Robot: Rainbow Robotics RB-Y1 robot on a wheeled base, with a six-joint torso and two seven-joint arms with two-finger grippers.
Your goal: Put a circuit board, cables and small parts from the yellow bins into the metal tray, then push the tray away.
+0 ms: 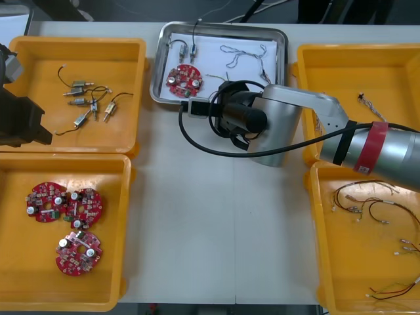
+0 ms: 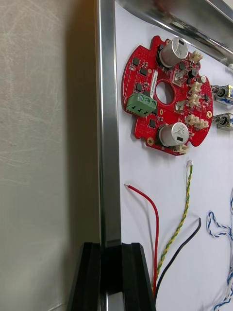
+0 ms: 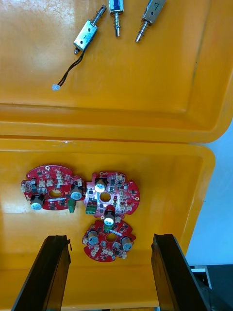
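We're logging: right tool (image 2: pixel 110 249) clamping metal tray (image 2: pixel 108 146) rim, tray holding circuit board (image 2: pixel 143 121); left tool (image 3: pixel 109 238) hanging wide over yellow bin (image 3: pixel 170 194).

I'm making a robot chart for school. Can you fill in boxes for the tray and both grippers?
in metal tray: one circuit board, cables, small metal parts
right gripper: shut on the tray's near rim
left gripper: open, above the yellow bin holding three spare boards
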